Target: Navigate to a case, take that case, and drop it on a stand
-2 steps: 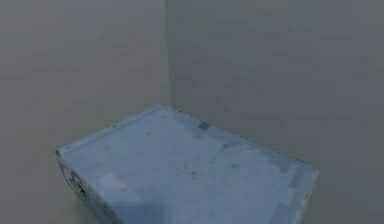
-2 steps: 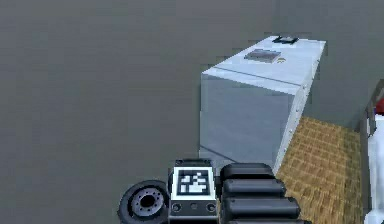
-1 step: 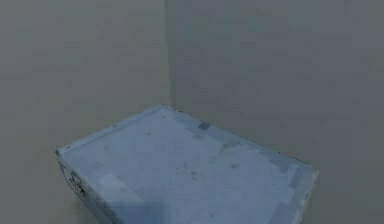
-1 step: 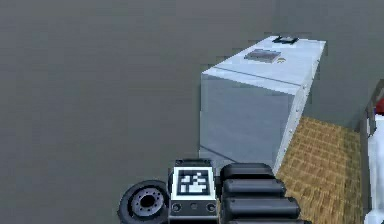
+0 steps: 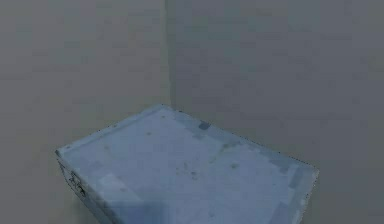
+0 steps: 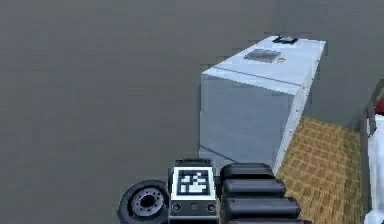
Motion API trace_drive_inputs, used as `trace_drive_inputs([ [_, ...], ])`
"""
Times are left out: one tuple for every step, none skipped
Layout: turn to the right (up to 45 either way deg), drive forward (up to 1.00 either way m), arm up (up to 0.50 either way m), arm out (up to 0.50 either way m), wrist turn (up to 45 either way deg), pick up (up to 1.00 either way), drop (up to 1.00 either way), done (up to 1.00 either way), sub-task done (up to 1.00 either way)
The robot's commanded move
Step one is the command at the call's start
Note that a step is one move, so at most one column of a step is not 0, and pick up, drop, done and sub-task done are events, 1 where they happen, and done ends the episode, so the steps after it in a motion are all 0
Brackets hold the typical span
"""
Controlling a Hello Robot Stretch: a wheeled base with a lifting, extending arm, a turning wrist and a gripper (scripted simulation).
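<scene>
A pale blue-white block cabinet (image 6: 250,105) stands against the grey wall in the arm side view. Two small flat things lie on its top, a grey rectangular one (image 6: 265,55) and a darker one (image 6: 286,40) behind it. At the bottom edge the arm's dark segments (image 6: 258,195) end at a white marked square (image 6: 192,183). Left of the square sits the gripper's round dark body (image 6: 145,203). Its far end is not clear, so I cannot tell whether it holds anything. In the forward view a pale blue flat-topped block (image 5: 185,165) fills the low middle, set in a wall corner.
Grey walls (image 5: 90,70) meet in a corner just behind the block in the forward view. A woven tan mat (image 6: 322,165) covers the floor right of the cabinet. A red and white thing (image 6: 377,112) shows at the arm side view's right edge.
</scene>
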Motion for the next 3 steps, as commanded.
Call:
trace_drive_inputs([
  [0.0, 0.00, 0.00, 0.00, 39.0, 0.00, 0.00, 0.00, 0.00],
  [0.0, 0.00, 0.00, 0.00, 0.0, 0.00, 1.00, 0.00, 0.00],
  [0.0, 0.00, 0.00, 0.00, 0.0, 0.00, 0.00, 1.00, 0.00],
])
